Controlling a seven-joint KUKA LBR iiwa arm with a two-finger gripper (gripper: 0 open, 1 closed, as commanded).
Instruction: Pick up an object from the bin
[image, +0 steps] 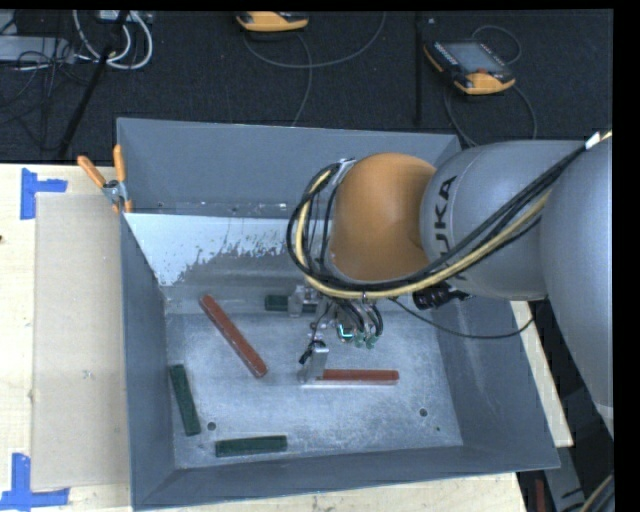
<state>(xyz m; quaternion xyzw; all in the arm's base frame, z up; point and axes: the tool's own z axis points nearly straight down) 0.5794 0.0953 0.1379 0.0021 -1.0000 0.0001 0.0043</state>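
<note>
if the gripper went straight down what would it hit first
Likely the left end of the short red-brown stick under the gripper, or the bin floor just beside it; depth is unclear.

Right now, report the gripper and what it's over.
Gripper down at view-left end of short red-brown bar, mid-bin. Bar flat on bin floor. Long red-brown bar further left, apart; nothing in the way.

Slim red-brown bar, flat on the bin floor, right of centre, parallel to the near edge
</note>
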